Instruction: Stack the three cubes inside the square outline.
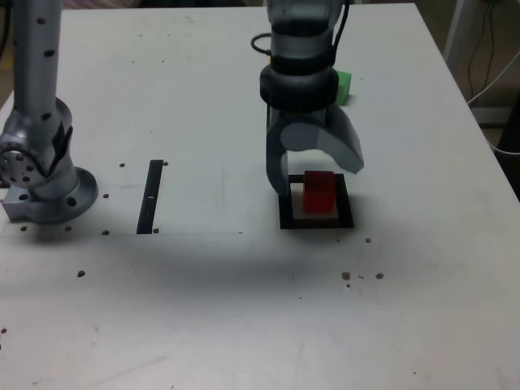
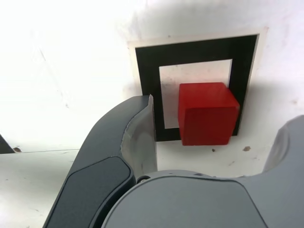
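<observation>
Landmark: square outline [image 1: 317, 222]. Near to far in the exterior view.

- Nearest of all, bare table [image 1: 260, 325], only small dark specks seen.
- Red cube [image 1: 319, 192] is seated inside the outline's white centre, resting flat on it, apparently set off toward one corner in the wrist view [image 2: 207, 113]. Judged as the base of the stack, so first placement looks done.
- Gripper [image 1: 318, 172] is hung directly over the outline, jaws spread wide to either side of the red cube; a clear gap is seen on both sides, nothing held. Wide spread reads as a release, leaving the cube undisturbed.
- Thin black strip [image 1: 150, 196] lies well apart from the outline, toward the exterior view's left; not part of the target.
- Green cube [image 1: 342, 86] sits beyond the outline, partly hidden behind the arm; likely a later pick.
- Yellow cube: not seen in either view.
</observation>
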You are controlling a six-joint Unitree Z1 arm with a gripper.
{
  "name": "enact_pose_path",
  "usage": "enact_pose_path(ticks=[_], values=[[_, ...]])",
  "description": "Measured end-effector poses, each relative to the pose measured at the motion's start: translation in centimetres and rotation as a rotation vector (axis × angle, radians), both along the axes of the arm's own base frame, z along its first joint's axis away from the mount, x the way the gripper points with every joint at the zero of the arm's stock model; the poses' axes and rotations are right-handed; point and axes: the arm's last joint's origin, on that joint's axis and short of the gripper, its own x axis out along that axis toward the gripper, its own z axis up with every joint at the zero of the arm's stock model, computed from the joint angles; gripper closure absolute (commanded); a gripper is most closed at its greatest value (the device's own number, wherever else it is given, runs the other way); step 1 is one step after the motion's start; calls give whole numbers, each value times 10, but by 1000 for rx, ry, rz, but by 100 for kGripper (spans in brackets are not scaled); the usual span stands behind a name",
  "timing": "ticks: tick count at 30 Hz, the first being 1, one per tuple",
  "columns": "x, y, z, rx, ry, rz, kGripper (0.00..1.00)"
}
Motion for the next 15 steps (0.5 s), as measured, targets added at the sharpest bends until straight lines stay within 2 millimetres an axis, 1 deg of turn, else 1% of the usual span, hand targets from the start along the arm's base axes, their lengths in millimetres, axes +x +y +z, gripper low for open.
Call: enact_pose_path(ticks=[5,9,11,14,15], values=[[-5,4,18,31,-11,9,1],[-9,13,21,49,7,31,1],[-12,20,22,60,18,33,1],[-18,38,28,68,27,44,1],[-18,40,28,68,25,49,1]])
